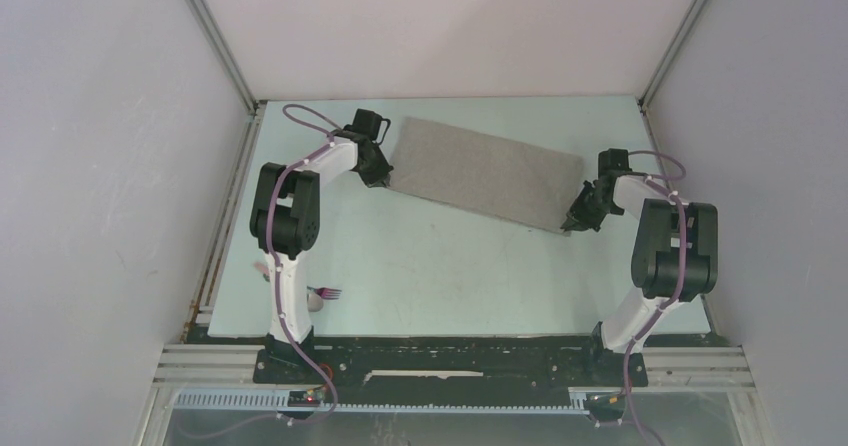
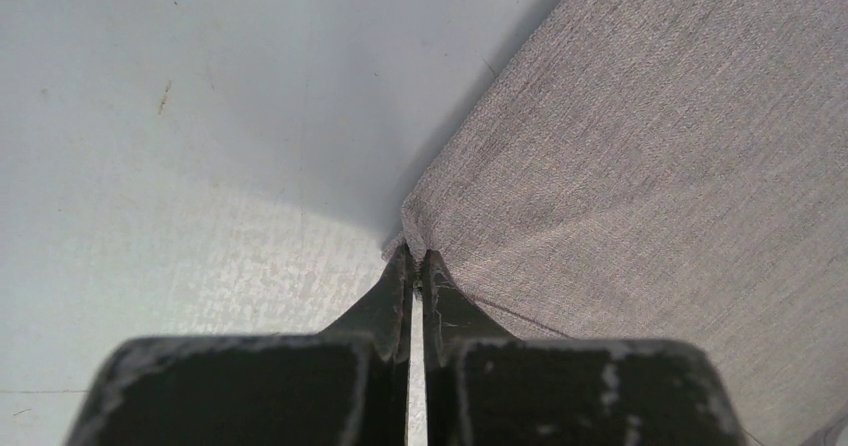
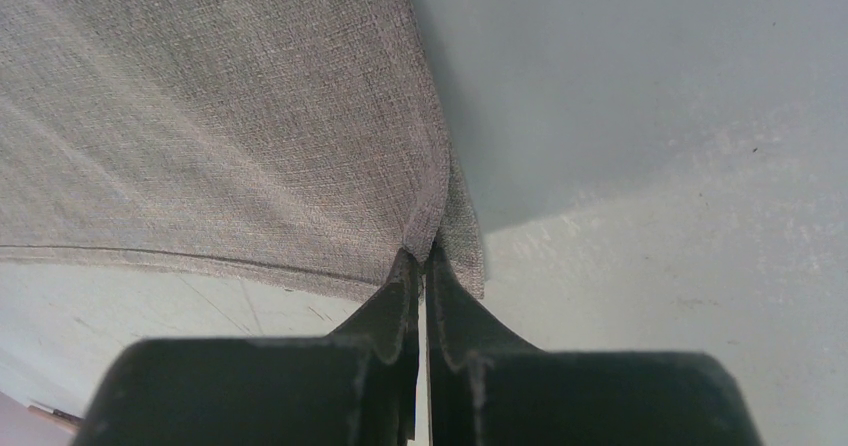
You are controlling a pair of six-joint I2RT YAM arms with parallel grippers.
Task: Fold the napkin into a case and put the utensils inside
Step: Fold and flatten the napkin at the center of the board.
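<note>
The light-grey napkin (image 1: pixel 482 172) lies as a long folded rectangle, slanting across the far middle of the table. My left gripper (image 1: pixel 381 178) is shut on its near-left corner; the left wrist view shows the cloth (image 2: pixel 640 166) pinched between the fingertips (image 2: pixel 418 259). My right gripper (image 1: pixel 579 218) is shut on its near-right corner, and the right wrist view shows that corner of the cloth (image 3: pixel 250 116) pinched and slightly lifted at the fingertips (image 3: pixel 423 254). The fork (image 1: pixel 327 293) with pinkish-purple tines lies by the left arm's base. The spoon (image 1: pixel 262 269) is mostly hidden behind that arm.
Pale walls close in the table (image 1: pixel 450 276) on the left, back and right. A black mounting rail (image 1: pixel 450 351) runs along the near edge under both arm bases.
</note>
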